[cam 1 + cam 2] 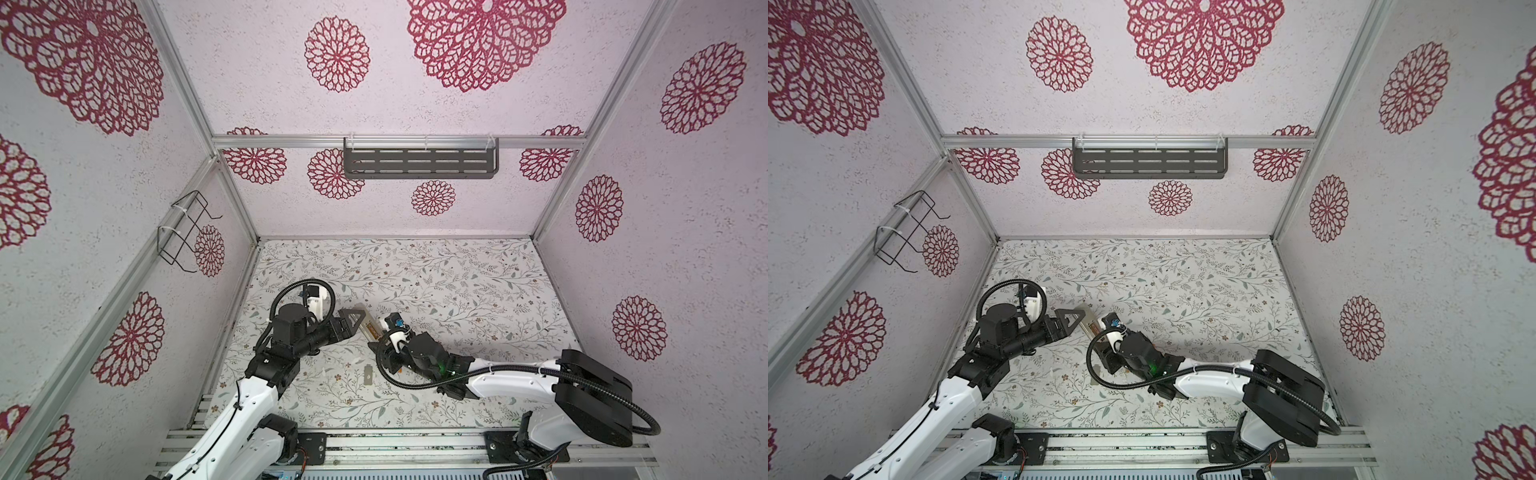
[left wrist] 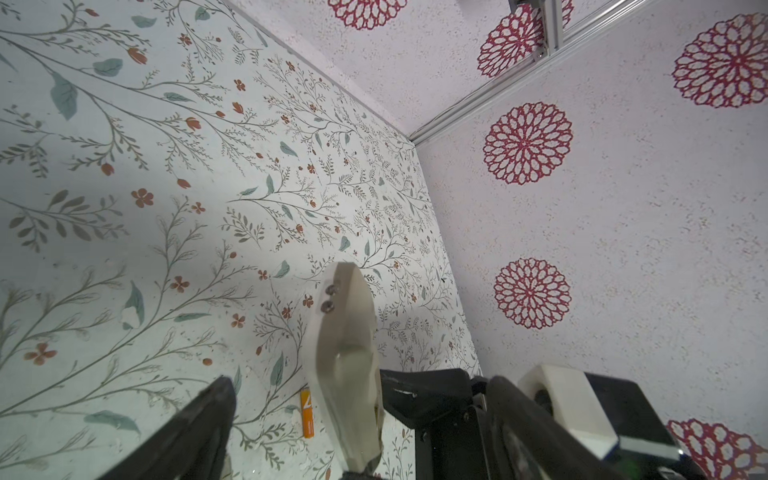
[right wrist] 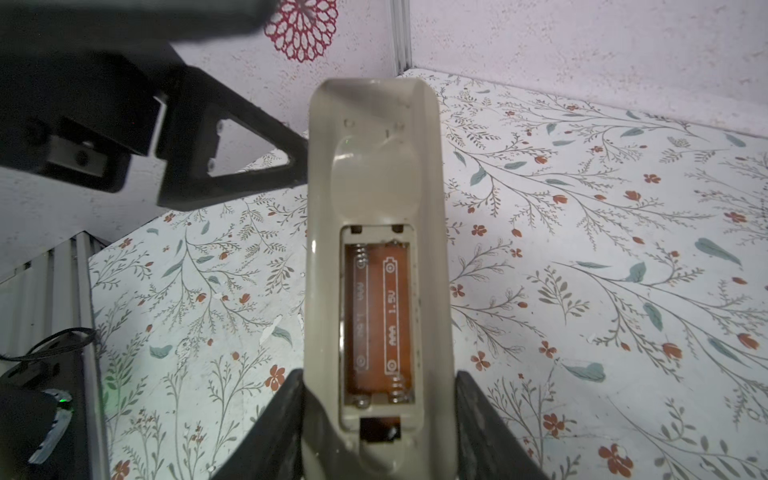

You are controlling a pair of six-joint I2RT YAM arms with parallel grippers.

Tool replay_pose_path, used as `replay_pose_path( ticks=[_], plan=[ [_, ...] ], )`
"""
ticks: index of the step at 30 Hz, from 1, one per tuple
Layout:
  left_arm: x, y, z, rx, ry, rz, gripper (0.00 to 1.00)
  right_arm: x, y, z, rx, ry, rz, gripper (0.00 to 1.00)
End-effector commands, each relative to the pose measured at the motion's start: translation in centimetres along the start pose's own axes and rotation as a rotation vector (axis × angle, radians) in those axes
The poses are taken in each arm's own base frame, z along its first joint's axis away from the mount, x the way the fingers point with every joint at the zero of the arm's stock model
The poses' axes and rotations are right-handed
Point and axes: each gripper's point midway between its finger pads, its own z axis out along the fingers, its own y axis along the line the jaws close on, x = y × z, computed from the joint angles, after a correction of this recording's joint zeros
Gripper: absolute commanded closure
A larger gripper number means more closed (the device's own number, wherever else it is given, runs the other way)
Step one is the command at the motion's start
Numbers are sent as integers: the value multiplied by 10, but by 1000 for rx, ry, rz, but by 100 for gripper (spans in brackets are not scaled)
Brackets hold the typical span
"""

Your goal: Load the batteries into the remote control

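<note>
Over the table (image 1: 457, 291), left of its middle, the right gripper (image 3: 378, 386) clamps the remote control (image 3: 374, 166), back up, compartment uncovered. The left gripper (image 1: 351, 323) gapes wide at the remote's side. One battery (image 2: 307, 413) lies on the table nearby.

**Beige, orange and crimson over a leafy table**

The remote control (image 3: 376, 174) shows a plain beige back. Its open compartment (image 3: 376, 316) is orange-brown inside, printed with thin white outlines. One battery (image 2: 306, 413) is bright orange with a white mark. The table (image 1: 457, 291) is off-white, patterned with grey-green leaves, fine branches and small rust-red flowers. The walls (image 1: 685, 270) are pale and speckled, with crimson lace-like rosettes. The left pincer (image 1: 354, 323) and right pincer (image 3: 379, 374) are black; the arms (image 1: 249, 399) are white and black.
</note>
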Motion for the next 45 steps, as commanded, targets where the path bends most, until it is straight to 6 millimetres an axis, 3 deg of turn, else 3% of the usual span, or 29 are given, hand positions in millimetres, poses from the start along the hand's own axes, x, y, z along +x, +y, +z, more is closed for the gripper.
replay_pose_path(
  ticks=[1,13,20,26,33,45],
  plan=[
    [-13,-13,1,32,-42,44,9,-34,18,-11,-72,-114,-19,85],
    [-8,-14,12,40,-27,45,27,-40,25,-13,-90,-129,-23,86],
    [-7,-10,15,31,-30,44,45,-38,27,-12,-102,-125,-19,86],
    [-5,-7,18,31,-24,41,56,-37,26,-14,-101,-126,-16,86],
    [-2,-2,20,19,-19,39,59,-36,28,-14,-103,-121,-12,86],
    [1,7,22,-15,-18,44,73,-34,28,-9,-97,-95,-3,84]
  ],
)
